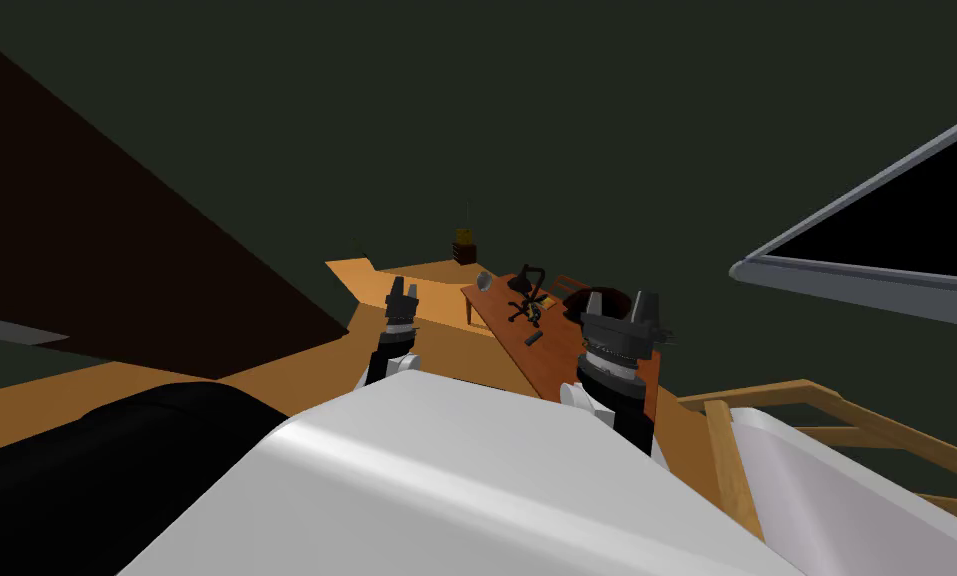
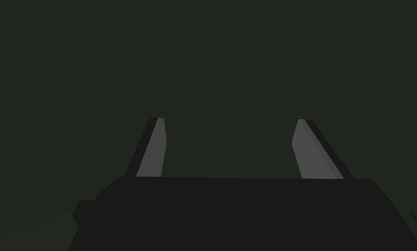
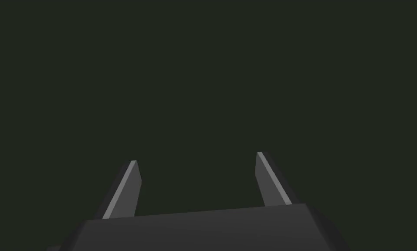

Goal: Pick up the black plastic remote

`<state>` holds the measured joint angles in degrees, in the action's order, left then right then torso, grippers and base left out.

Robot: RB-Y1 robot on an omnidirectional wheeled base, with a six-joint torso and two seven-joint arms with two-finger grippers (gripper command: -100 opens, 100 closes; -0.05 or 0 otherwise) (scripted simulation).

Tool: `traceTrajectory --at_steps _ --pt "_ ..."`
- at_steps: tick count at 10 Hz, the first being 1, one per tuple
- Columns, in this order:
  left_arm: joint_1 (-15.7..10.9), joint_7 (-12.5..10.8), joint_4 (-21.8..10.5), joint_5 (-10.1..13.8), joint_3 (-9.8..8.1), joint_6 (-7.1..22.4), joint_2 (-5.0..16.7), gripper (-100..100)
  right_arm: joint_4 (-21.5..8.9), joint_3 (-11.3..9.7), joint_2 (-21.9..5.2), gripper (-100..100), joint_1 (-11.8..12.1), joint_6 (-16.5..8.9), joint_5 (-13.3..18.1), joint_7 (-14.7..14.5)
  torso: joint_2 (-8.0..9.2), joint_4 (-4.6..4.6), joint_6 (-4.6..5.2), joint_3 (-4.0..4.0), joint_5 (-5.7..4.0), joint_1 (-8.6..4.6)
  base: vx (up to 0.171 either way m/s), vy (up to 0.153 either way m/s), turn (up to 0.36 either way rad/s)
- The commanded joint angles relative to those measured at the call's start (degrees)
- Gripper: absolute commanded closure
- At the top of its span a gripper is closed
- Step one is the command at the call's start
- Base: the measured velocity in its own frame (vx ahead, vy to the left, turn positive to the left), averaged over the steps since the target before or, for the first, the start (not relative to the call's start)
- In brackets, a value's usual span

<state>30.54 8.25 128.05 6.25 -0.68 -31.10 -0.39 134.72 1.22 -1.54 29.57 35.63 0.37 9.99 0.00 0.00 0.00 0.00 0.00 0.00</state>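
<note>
Reddish-brown, the table point(image 1: 551, 360) runs away from us in the head view, and the remote point(image 1: 534, 339) lies flat on it as a small dark bar, towards the near end and apart from the black lamp point(image 1: 526, 292) farther along. The left gripper point(image 1: 403, 291) hangs off the table's side, well apart from the remote. The right gripper point(image 1: 620, 305) hangs near the remote without touching it, its blades pointing up and away

In the left wrist view the fingers point(image 2: 153, 148) stand wide apart with nothing between them, so that claw is spread and empty

In the right wrist view the fingers point(image 3: 127, 191) stand just as wide, also with nothing held

We judge the remote light and stiff, with a smooth shell that could slip under thin blades. It lies low on the table, so we would come from above and line the blades up across its narrow width. We would pinch at the middle of its length, so it lifts level and does not tip
</note>
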Motion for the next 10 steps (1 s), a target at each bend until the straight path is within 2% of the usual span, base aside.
traceTrajectory --at_steps 1,3,7,8,9,10 --pt "0.00 0.00 0.00 0.00 0.00 0.00 0.00 0 -1.21 -0.44 -1.64 -100 -0.33 0.39 1.78 -1.09 0.00 0.00 0.00 0.00 0.00 0.00 -0.047 0.060 0.134" --pt "-0.01 0.00 0.00 0.00 0.01 0.00 -0.01 0 -3.05 -0.92 -3.61 -100 -0.83 0.96 4.40 -2.68 0.22 0.05 -0.02 0.12 0.09 0.43 -0.067 0.123 0.139" --pt "-0.01 0.00 0.00 0.00 0.01 0.00 0.00 0 -8.68 -1.97 -8.74 -100 -2.42 2.68 11.50 -7.61 0.14 0.03 -0.01 0.08 0.04 0.16 -0.038 0.057 0.177" --pt "-0.01 0.00 0.00 0.00 0.01 0.00 0.00 0 -9.08 -1.97 -8.74 -100 -2.42 2.68 12.56 -7.61 0.13 0.03 -0.01 0.08 0.04 0.16 -0.015 0.036 0.104" --pt "0.00 0.00 0.00 0.00 0.00 0.00 0.00 0 -11.03 -2.21 -10.22 -100 -2.91 3.20 14.75 -9.14 0.09 0.02 0.00 0.05 0.03 0.12 -0.016 0.037 0.198" --pt "-0.01 0.00 0.00 0.00 0.01 0.00 0.00 0 -11.03 -2.21 -10.22 -100 -2.91 3.20 15.12 -9.14 0.07 0.02 -0.02 0.04 0.03 0.10 -0.012 0.020 0.064"
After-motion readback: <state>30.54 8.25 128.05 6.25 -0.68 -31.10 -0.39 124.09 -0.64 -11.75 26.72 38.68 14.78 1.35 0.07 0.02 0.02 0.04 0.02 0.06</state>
